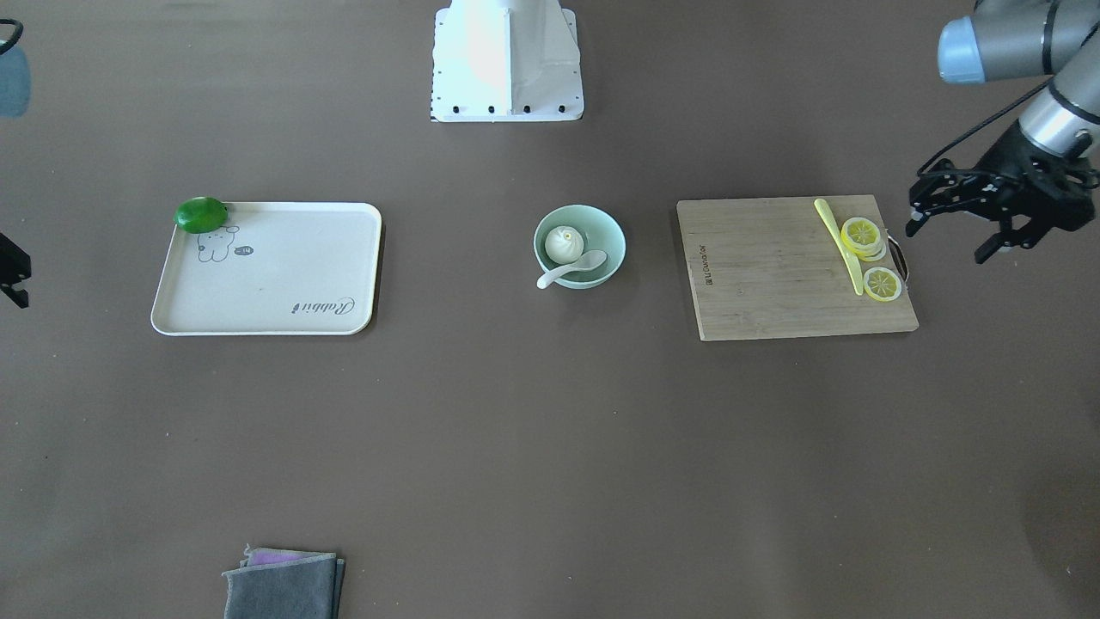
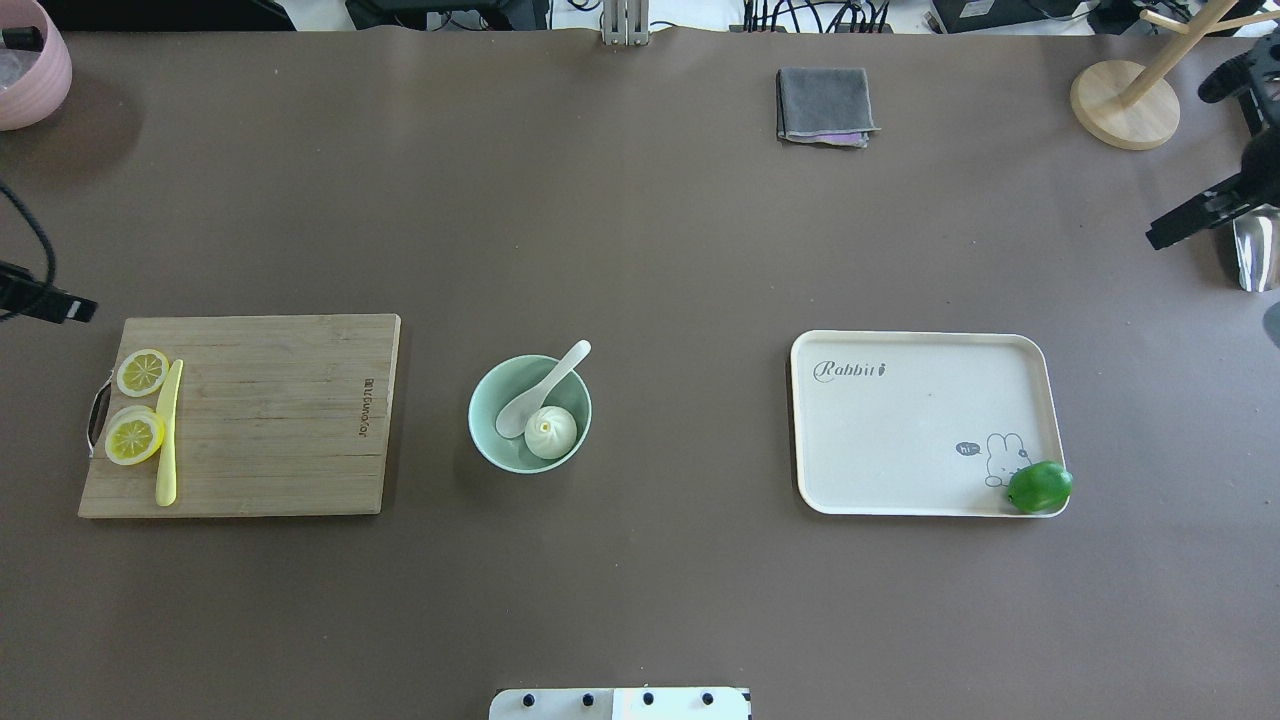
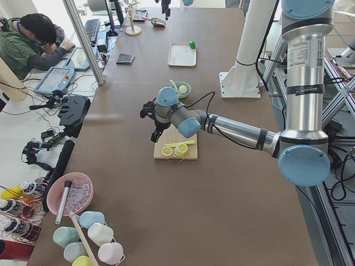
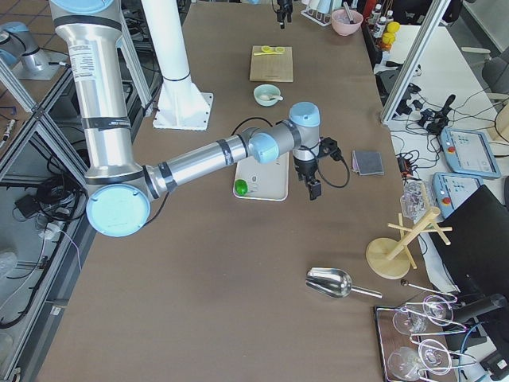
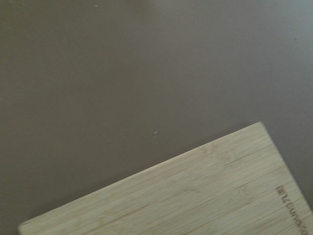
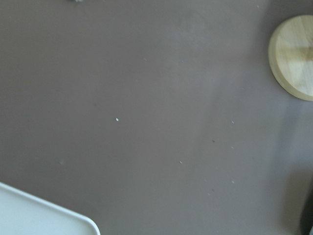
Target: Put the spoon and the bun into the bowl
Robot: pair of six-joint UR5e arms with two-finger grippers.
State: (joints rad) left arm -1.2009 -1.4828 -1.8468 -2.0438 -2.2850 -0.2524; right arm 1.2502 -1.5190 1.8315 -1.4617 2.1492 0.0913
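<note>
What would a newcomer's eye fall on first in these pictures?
First, the pale green bowl at the table's middle, holding the white bun and the spoon. Then the lemon slices on the wooden board at the robot's left, and the bright green fruit on a corner of the cream tray at its right.

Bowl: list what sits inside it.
The bun and the spoon lie inside the bowl, the handle over its rim. The floor beneath them is hidden.

Even soft daylight, faint shadows, blurry wrist views
</note>
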